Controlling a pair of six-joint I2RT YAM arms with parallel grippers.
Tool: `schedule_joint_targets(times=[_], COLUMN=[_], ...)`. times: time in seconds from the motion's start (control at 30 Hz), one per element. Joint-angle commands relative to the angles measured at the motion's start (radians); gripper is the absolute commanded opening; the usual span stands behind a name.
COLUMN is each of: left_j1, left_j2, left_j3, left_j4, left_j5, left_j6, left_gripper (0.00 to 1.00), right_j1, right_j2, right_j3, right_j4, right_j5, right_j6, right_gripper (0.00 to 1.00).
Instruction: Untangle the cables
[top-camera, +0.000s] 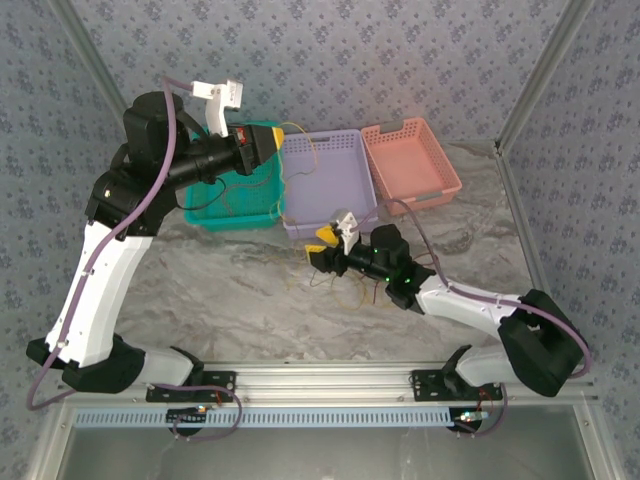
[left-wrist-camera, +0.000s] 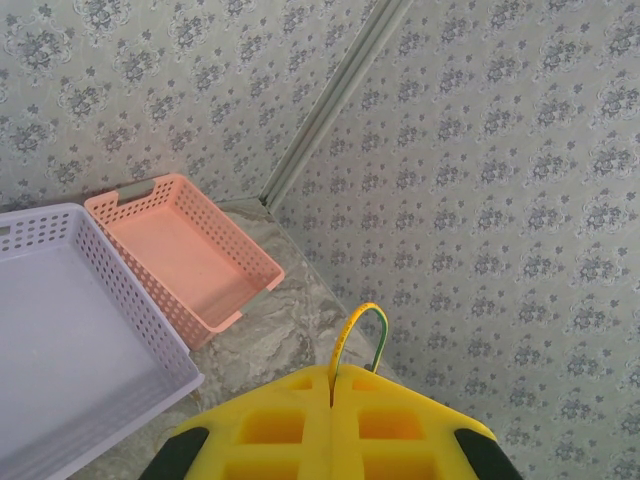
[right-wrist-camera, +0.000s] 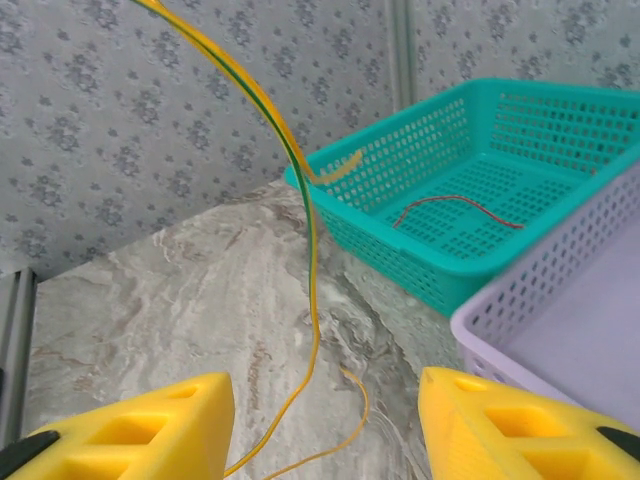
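Left tool (left-wrist-camera: 331, 388) clenched on yellow-green cable (left-wrist-camera: 345, 325), right tool (right-wrist-camera: 325, 405) released, fingers apart

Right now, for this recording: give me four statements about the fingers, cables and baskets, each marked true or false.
1. The left fingers are shut on a yellow-green cable. True.
2. The right fingers are clamped on that cable. False: they stand open, and the cable hangs in the gap between them.
3. A red cable lies in the teal basket. True.
4. A cable lies coiled in the pink basket. False: the left wrist view shows no cable in it.
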Motion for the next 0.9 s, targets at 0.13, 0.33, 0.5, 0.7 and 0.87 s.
schedule_joint_targets(times=[0.13,0.33,0.5,0.7,0.87], left_j1=[0.005,0.005,0.004,0.005,0.004], left_j2=[-0.008,-0.009,0.002,0.010,0.017], left_j3=[0.028,0.034,0.026,0.006,0.030], left_j4=[0.035,0.032,0.037,0.080,0.049], left_j5=[0.040,0.046,0.057,0.054,0.029], left_j6=[-0.032,-0.030,-0.038,-0.039,-0.013], left_gripper=[0.00,0.00,0.00,0.00,0.00], right_j1=[-0.067,-0.131,-0.124,-0.004,0.070], right_j2=[0.103,0.293,0.398,0.448,0.433], right_j3=[0.033,0.168,0.265,0.309,0.254], right_j4=[0.100,0.156,0.151,0.161,0.235], right_j5=[0.060,-0.019,-0.104,-0.063,-0.021], right_j6=[-0.002,0.015,0.009,-0.016,-0.010], right_gripper=[0.53,0.53,0.53,0.53,0.53])
